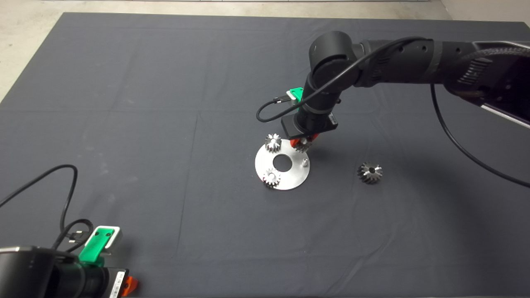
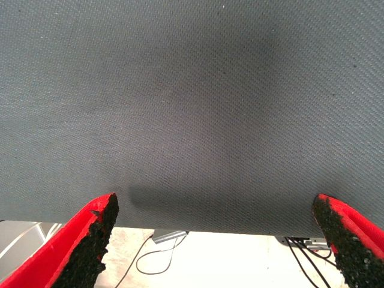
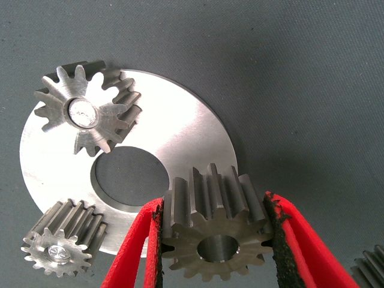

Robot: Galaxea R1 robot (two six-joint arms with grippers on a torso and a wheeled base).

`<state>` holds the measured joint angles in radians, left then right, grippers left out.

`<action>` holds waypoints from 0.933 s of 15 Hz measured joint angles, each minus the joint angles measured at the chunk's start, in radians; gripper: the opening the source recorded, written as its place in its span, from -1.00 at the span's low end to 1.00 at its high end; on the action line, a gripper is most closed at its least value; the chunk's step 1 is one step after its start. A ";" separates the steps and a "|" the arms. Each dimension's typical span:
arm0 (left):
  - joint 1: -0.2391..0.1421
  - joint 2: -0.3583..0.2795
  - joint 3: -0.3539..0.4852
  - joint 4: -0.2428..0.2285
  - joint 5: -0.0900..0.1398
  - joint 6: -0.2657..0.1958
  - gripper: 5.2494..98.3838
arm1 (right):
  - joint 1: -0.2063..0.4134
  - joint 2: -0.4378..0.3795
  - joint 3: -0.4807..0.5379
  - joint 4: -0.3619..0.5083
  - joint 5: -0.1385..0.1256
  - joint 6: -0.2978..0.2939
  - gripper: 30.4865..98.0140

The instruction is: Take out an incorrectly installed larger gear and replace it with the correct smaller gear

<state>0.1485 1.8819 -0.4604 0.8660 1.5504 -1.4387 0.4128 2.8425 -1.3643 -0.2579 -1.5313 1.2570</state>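
Observation:
My right gripper [image 1: 303,143] [image 3: 215,207] is shut on the smaller gear [image 3: 215,231], a dark steel spur gear with a centre hole. It holds the gear just over the far right rim of the round steel plate [image 1: 295,176] [image 3: 186,132], close to a bare pin [image 1: 304,162]. Two paler silver gears [image 1: 273,142] [image 1: 272,177] sit on their pins on the plate. The larger gear [image 1: 369,172] lies on the mat to the right of the plate, and its edge shows in the right wrist view [image 3: 373,266]. My left gripper [image 2: 215,204] is parked open at the lower left.
The plate has a big centre hole [image 1: 282,162]. The dark mat [image 1: 165,124] spreads wide around the plate. A black cable [image 1: 66,194] loops by the left arm. Bare floor shows beyond the mat's far left corner.

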 measured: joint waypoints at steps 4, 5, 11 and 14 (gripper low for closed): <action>0.000 0.000 0.000 0.000 0.000 0.000 0.69 | 0.000 0.000 0.000 0.004 0.001 0.000 -0.87; 0.000 0.000 0.000 0.000 0.000 0.000 0.69 | 0.000 -0.001 0.000 0.004 0.001 0.000 -0.87; 0.000 0.000 0.000 0.000 0.000 -0.005 0.69 | -0.028 -0.011 0.000 0.015 0.001 0.000 -0.87; 0.001 0.003 0.000 0.002 0.003 -0.006 0.69 | -0.033 -0.014 0.000 0.019 0.001 0.000 -0.87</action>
<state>0.1491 1.8845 -0.4609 0.8683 1.5530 -1.4445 0.3796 2.8283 -1.3643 -0.2394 -1.5306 1.2570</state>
